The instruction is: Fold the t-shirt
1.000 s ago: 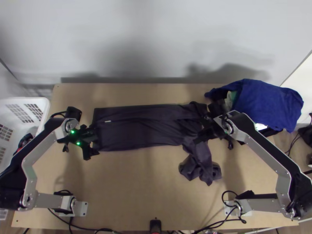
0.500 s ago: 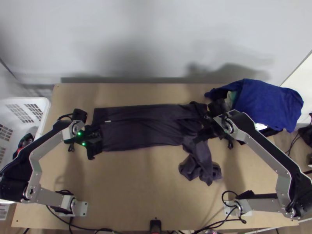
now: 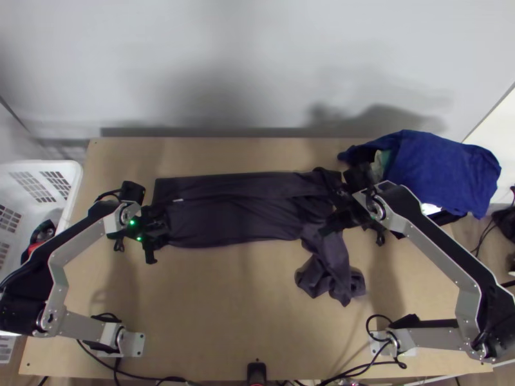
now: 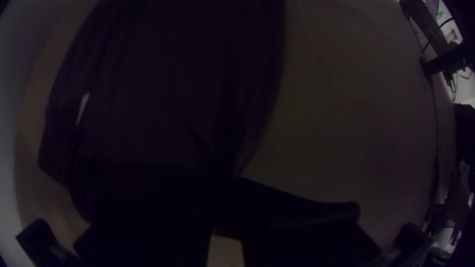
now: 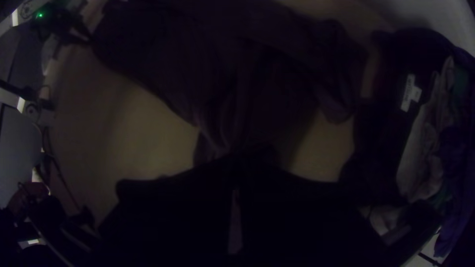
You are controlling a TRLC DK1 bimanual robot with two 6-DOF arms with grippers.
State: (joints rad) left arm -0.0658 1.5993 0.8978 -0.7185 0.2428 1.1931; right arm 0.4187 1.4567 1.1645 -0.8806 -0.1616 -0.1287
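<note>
T-shirt (image 3: 248,215): dark, in a long strip across the counter (image 3: 212,309), apparently folded lengthwise; pale tag (image 3: 178,200) near its left end.
Left hand (image 4: 225,182): clenched on the strip's left end, near the corner towards the arms' bases; creases ran into the fingertips.
Right hand (image 5: 241,157): clenched on gathered cloth at the right end, as far as the dim view told.
Loose tail (image 3: 328,280): crumpled, hanging off the strip's right end towards the near edge. Likeliest spoiler: if left untucked, it would drag or end as a lump inside the next fold.
Left corner: only a small pinch. A quick lift might have slipped it, or let the far corner lag and skew the fold.
Opposed pull: both ends held, so arms moving out of step could stretch or twist the strip.
Blue cloth (image 3: 450,170): piled just beside the right arm; a wide swing risked snagging it.
</note>
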